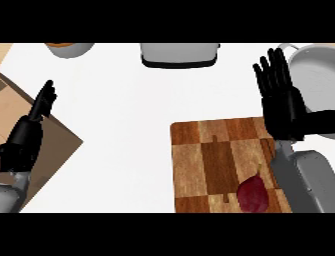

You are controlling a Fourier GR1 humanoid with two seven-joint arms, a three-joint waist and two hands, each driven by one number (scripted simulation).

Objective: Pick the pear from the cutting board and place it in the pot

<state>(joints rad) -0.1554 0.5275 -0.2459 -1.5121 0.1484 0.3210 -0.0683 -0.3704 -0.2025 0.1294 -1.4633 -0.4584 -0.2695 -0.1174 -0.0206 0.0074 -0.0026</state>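
Over at the left edge the left robot hand (pixel 33 117) rests, fingers straight. The dark red pear (pixel 253 194) lies on the cutting board (pixel 207 160), long axis toward the pot (pixel 325 80). The right robot hand (pixel 279 92), fingers straight and empty, is nearer but beyond it.

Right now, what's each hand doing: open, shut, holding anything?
Left hand: open, fingers straight, holding nothing, at the view's left.
Right hand: open, fingers straight, holding nothing, beside the pot. The pear lies on the cutting board.
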